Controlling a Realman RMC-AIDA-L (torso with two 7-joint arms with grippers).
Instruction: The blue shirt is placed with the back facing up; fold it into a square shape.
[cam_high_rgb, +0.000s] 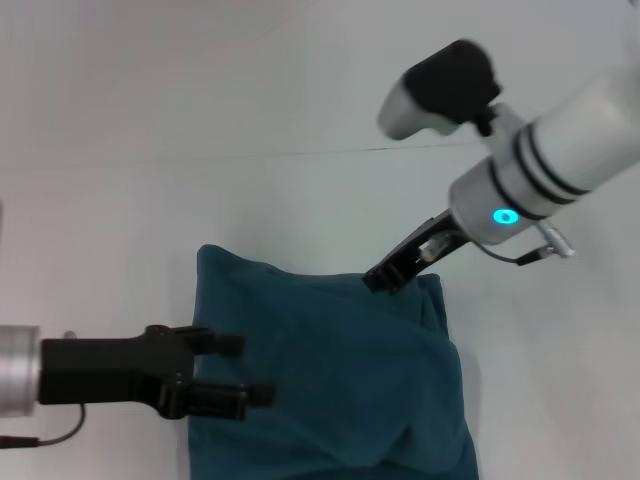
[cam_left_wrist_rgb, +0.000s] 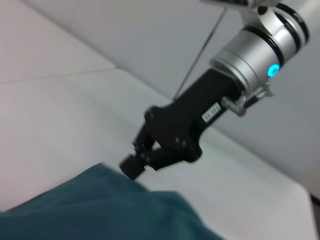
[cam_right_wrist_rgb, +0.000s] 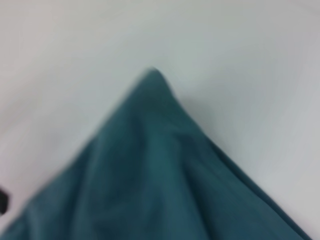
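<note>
The blue shirt (cam_high_rgb: 330, 380) lies folded into a puffy, roughly rectangular bundle at the near middle of the white table. My right gripper (cam_high_rgb: 381, 279) comes down from the right over the shirt's far edge. Its fingers are together and hold nothing. The left wrist view shows the same right gripper (cam_left_wrist_rgb: 131, 166) with its tip above the shirt (cam_left_wrist_rgb: 100, 210) edge. In the right wrist view the shirt (cam_right_wrist_rgb: 155, 175) rises to a point. My left gripper (cam_high_rgb: 243, 371) hovers open over the shirt's left edge, with nothing between its fingers.
The white table (cam_high_rgb: 150, 200) spreads bare to the far side and to both sides of the shirt. A thin seam line (cam_high_rgb: 300, 152) crosses it at the back. A cable (cam_high_rgb: 45, 435) hangs under my left arm.
</note>
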